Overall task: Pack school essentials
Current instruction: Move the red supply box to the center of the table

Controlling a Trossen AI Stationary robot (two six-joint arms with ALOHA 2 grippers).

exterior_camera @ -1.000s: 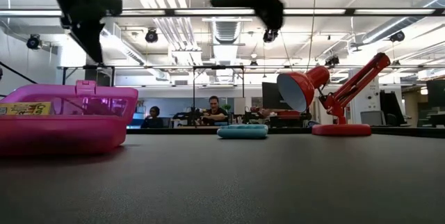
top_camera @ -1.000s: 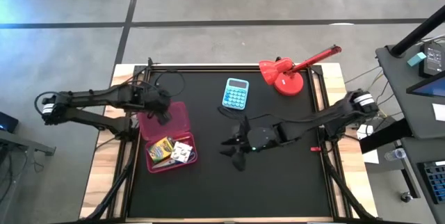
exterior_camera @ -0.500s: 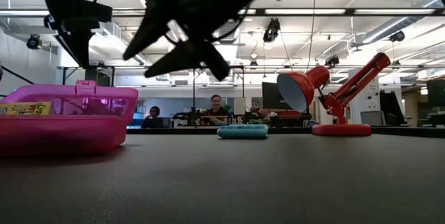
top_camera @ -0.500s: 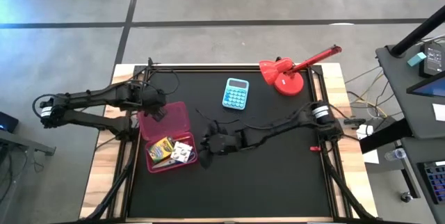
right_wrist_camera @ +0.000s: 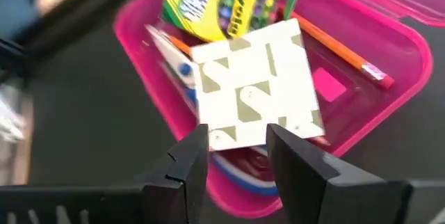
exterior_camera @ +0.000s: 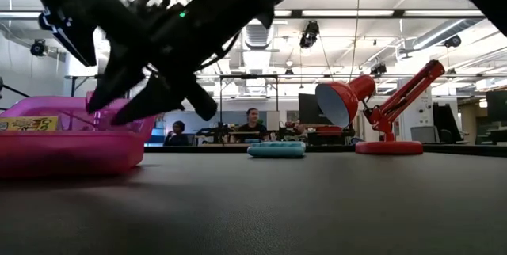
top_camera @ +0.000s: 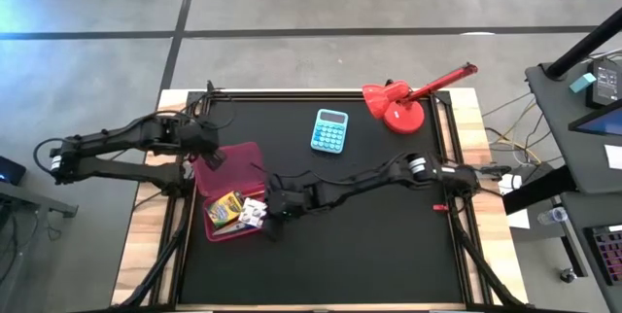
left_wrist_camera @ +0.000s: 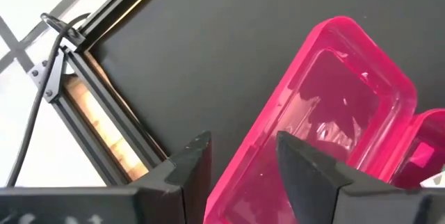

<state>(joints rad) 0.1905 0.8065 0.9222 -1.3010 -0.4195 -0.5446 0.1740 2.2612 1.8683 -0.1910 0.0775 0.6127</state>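
Hovering my right gripper [right_wrist_camera: 236, 147], fingers parted and empty, over the pink case [top_camera: 255, 162] on the counter [top_camera: 389, 245] holding the crayon box [right_wrist_camera: 229, 1] and white patterned square [right_wrist_camera: 257, 88], left gripper [left_wrist_camera: 240, 165] parted too beside its lid.

Pink plastic case [right_wrist_camera: 389, 50] sitting on the dark desk [right_wrist_camera: 69, 147], lid open. Inside: a crayon box [right_wrist_camera: 229, 1], a white square with tan patterns [right_wrist_camera: 257, 88] lying on top, an orange pencil [right_wrist_camera: 344, 50], blue-handled scissors [right_wrist_camera: 182, 71]. Right gripper [right_wrist_camera: 236, 151] hangs just over the square, jaws slightly apart.
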